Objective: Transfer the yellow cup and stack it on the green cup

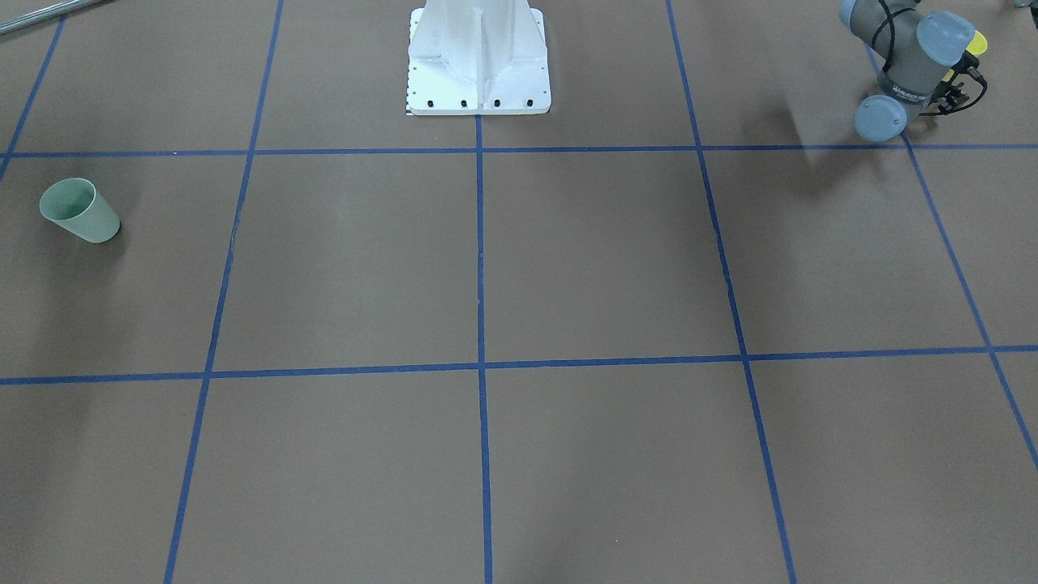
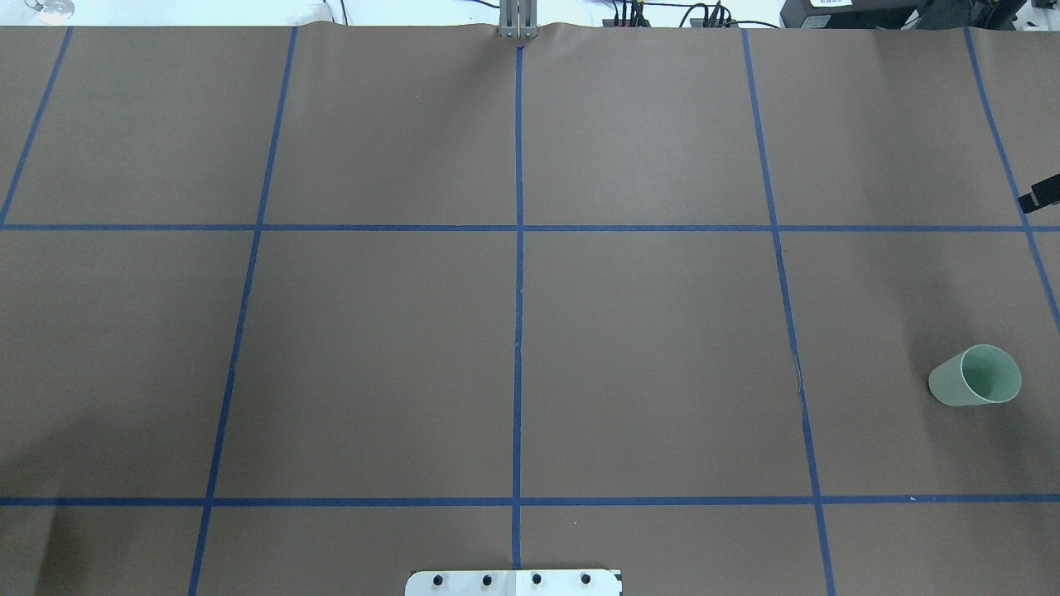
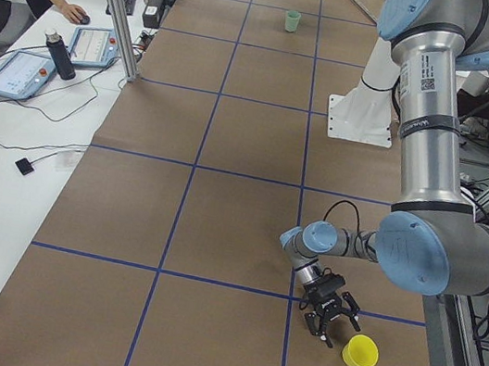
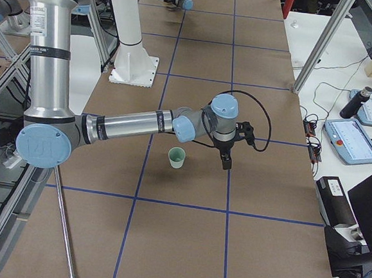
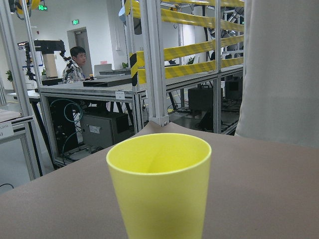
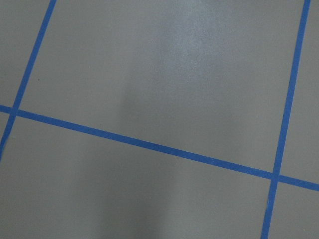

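Note:
The yellow cup stands upright close in front of the left wrist camera; no fingers show there. In the exterior left view it stands on the table near the robot's side, just beside my left gripper, apart from it. In the front-facing view only a sliver of it shows behind the left wrist. The green cup stands upright at the other end. My right gripper hangs beside the green cup, apart from it; only a black tip shows overhead. The left gripper is open; I cannot tell whether the right one is open or shut.
The white robot base stands at the table's robot-side middle. Blue tape lines grid the brown table. A side table with tablets, a bottle and operators runs along the far edge. An aluminium post stands there.

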`<state>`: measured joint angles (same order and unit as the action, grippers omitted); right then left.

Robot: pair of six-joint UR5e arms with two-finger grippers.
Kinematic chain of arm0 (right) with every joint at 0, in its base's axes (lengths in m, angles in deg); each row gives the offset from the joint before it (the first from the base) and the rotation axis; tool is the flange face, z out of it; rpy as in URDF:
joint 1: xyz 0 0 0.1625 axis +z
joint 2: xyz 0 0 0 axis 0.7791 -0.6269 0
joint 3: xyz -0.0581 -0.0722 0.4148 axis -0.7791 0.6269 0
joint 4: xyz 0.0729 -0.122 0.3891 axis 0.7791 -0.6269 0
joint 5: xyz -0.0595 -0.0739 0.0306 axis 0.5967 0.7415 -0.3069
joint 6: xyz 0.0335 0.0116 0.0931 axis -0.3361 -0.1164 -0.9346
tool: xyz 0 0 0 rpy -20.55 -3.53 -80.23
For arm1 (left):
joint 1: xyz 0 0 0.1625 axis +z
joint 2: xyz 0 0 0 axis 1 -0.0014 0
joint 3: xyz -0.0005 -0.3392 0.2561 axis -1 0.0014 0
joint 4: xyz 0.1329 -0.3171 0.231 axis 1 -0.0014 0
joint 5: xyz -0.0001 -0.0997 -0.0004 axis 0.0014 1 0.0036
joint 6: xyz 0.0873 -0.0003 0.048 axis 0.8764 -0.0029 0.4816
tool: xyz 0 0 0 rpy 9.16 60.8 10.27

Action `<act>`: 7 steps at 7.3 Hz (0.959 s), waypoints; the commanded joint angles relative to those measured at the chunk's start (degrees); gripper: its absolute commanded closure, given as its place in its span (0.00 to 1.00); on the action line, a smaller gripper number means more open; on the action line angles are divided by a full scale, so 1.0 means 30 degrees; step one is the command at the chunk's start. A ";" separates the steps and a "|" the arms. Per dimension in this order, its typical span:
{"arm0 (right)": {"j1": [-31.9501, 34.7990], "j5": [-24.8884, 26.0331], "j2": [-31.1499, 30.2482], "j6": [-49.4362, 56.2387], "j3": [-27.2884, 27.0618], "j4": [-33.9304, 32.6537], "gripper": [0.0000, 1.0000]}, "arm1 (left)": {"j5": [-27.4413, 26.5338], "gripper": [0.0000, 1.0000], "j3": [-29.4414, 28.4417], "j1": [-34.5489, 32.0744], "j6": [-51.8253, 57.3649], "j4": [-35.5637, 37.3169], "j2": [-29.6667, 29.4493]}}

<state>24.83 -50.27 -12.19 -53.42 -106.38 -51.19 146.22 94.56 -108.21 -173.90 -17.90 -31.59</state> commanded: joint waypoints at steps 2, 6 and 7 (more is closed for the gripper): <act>-0.0054 0.0091 0.0013 -0.0001 -0.0078 0.0000 0.00 | 0.0000 0.01 -0.0028 0.0090 -0.0077 -0.0797 0.0672; -0.0288 0.0530 0.0218 -0.0118 -0.0078 0.0000 0.00 | 0.0439 0.01 -0.0028 0.1113 -0.1506 -0.2582 0.1402; -0.0288 0.0559 0.0247 -0.0118 -0.0136 0.0029 0.00 | 0.0555 0.01 -0.0028 0.1261 -0.1599 -0.2791 0.1521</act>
<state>24.01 -48.68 -11.58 -53.74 -106.68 -51.15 147.51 94.48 -105.19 -177.82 -25.05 -27.69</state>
